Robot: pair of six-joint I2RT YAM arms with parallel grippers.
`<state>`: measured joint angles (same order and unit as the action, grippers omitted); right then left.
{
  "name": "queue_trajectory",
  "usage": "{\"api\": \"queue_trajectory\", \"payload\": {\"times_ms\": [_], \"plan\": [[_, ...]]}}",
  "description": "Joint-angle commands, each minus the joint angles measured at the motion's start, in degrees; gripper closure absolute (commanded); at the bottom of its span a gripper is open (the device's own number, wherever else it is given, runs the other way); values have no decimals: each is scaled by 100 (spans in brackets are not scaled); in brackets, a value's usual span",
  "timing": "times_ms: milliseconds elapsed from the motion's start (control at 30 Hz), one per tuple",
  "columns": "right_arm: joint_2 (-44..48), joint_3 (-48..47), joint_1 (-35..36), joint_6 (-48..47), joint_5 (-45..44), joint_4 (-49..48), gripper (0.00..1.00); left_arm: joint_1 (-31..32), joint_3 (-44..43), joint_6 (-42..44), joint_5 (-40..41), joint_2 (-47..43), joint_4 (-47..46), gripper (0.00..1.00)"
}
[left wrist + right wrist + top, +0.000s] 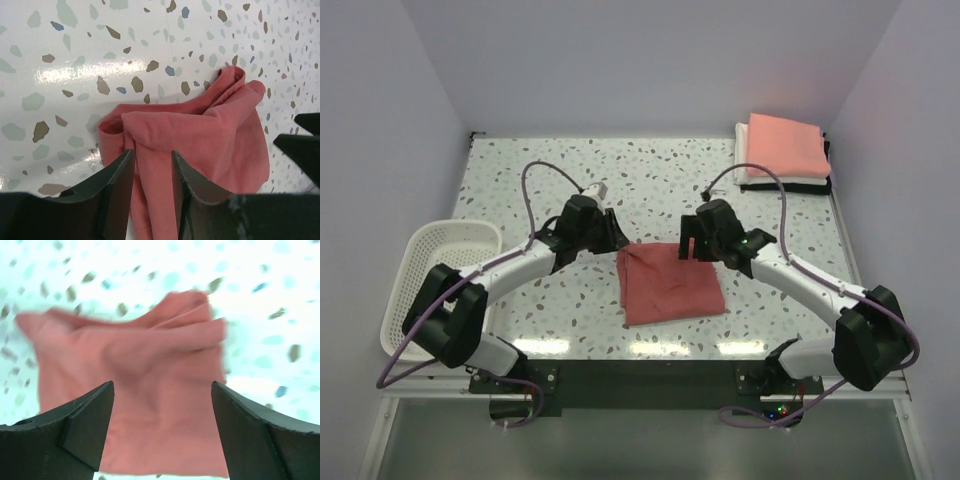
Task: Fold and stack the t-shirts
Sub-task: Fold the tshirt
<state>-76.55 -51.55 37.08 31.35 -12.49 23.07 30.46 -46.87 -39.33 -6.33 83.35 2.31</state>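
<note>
Cloth lies square on the counter point(570, 170) between the arms — the brick-red t-shirt point(670, 283), far corners flanked by the left gripper point(152, 155), narrowly parted, and the right gripper point(161, 385), spread wide, both empty — likely ready to carry it to the folded stack point(783, 145).

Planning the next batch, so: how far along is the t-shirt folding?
Done: a folded stack in the far right corner, salmon-pink on top. In hand: the brick-red shirt lies roughly folded at centre; left gripper and right gripper hover at its far edge, jaws open. Left: placing it on the stack.
</note>
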Motion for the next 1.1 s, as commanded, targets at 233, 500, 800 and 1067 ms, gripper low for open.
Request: {"api": "queue_trajectory", "payload": {"times_ms": [233,500,800,1067], "plan": [[-631,-224,-1405,-86,483,-417,29,136,-472,295,316,682,-2,60],[-1098,-294,-1502,143,854,-734,37,136,-516,286,352,902,-125,60],[-1195,-285,-1520,283,845,-830,48,145,-481,180,272,1131,-608,60],[-1309,-312,-1528,362,880,-857,55,136,-419,5,325,1201,-942,61]]}}
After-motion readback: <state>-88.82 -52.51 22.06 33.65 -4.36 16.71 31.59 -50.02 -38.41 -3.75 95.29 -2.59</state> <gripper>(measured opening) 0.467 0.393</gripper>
